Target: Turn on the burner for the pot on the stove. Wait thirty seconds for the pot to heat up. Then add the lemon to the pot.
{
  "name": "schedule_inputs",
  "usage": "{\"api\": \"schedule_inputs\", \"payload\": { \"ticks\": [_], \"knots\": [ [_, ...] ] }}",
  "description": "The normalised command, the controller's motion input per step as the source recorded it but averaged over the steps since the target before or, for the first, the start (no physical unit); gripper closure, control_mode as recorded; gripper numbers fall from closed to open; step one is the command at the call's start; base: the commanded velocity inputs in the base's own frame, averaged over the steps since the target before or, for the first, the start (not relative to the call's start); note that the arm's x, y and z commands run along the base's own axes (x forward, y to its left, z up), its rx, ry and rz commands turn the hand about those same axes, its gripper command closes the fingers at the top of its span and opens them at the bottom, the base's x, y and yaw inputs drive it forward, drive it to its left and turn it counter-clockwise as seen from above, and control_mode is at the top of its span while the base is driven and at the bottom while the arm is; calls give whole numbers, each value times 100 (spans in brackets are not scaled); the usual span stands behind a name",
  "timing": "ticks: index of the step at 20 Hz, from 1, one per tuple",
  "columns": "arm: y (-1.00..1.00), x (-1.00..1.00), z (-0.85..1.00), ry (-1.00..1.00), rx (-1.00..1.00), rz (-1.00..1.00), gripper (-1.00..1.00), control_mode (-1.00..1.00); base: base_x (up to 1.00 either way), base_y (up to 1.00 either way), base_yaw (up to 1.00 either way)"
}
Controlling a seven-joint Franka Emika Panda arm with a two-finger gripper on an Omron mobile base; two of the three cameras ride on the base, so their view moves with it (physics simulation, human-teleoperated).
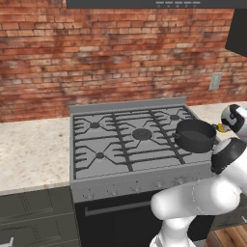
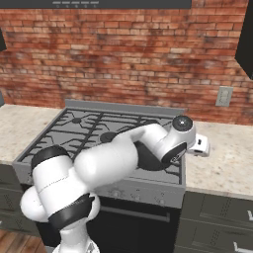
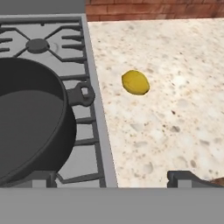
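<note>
Dark fingertips (image 3: 183,178) of the pincer (image 3: 111,179) are seen at the bottom of the hand view, set far apart, so the pincer is spread to its widest and nothing is held between them. One tip is placed over the right part of the stove (image 3: 94,131), the other over the speckled beige worktop (image 3: 175,109). In the right base view the hand (image 2: 197,145) is found at the end of the white arm (image 2: 113,160), over the seam between the stove's right edge and the worktop.

Just beyond the tips, on the worktop, the lemon (image 3: 135,82) is seen lying free, well clear of both tips and a little to the right of the stove edge. In the left base view a sliver of yellow (image 1: 222,128) is glimpsed beside the wrist.

The pot (image 3: 30,118) is seated on the front right burner grate, upright and empty, with its small looped side handle (image 3: 82,95) turned toward the lemon. In the left base view the pot (image 1: 195,135) is shown near the stove's right edge.

A row of small knobs (image 1: 137,187) is carried along the stove's front panel, above the black oven door (image 1: 116,222). A red brick wall (image 1: 106,58) is seen behind, with an outlet plate (image 1: 215,81) on it.
</note>
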Motion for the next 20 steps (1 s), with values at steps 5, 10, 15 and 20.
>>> {"api": "schedule_inputs", "payload": {
  "ticks": [5, 10, 15, 20],
  "knots": [
    [-33, 31, 0, 1, 0, 2, -100, -100, 0, 0, 0],
    [-35, 27, 0, 3, 0, 4, -100, -100, 0, 0, 0],
    [-9, 10, 0, 3, 0, 2, -100, -100, 0, 0, 0],
    [0, 14, -4, 0, 0, 0, -100, -100, 0, 0, 0]
  ]
}}
